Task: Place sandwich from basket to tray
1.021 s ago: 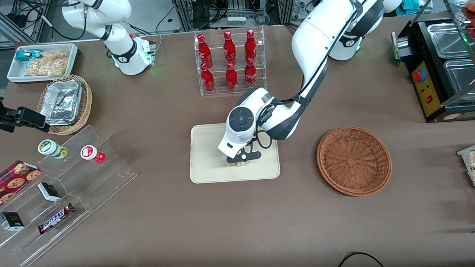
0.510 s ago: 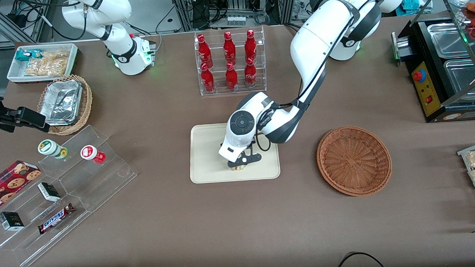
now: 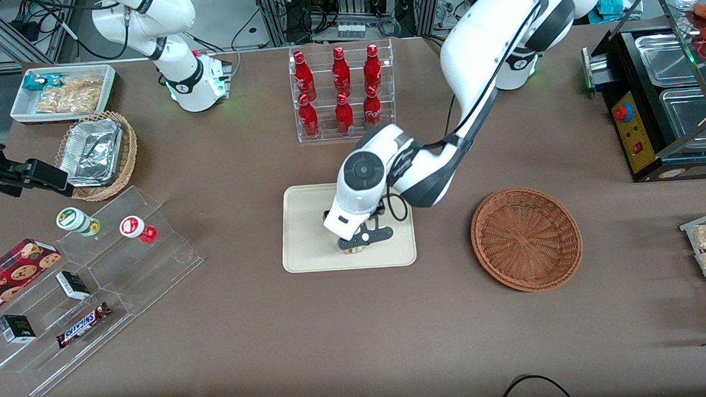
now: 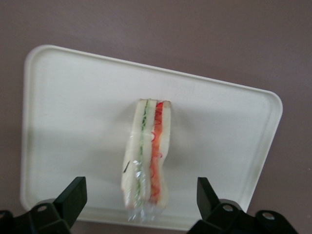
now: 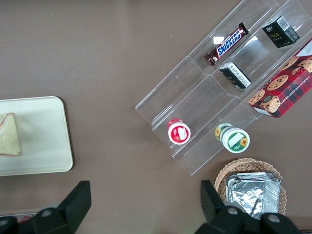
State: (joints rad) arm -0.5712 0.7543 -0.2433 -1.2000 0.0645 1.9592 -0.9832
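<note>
The sandwich stands on its edge on the cream tray, near the tray's middle. Red and green filling shows along its cut edge, with a bit of clear wrap at one end. My left gripper hangs open just above it, its black fingers spread wide on either side without touching the bread. The reddish-brown wicker basket sits beside the tray toward the working arm's end, with nothing in it.
A clear rack of red bottles stands farther from the camera than the tray. Clear display steps with snacks, a lighter wicker basket with foil containers and a white bin lie toward the parked arm's end. A black food warmer stands at the working arm's end.
The left arm's wrist has risen a little over the tray. The sandwich stays where it was on the tray, free of the fingers.
</note>
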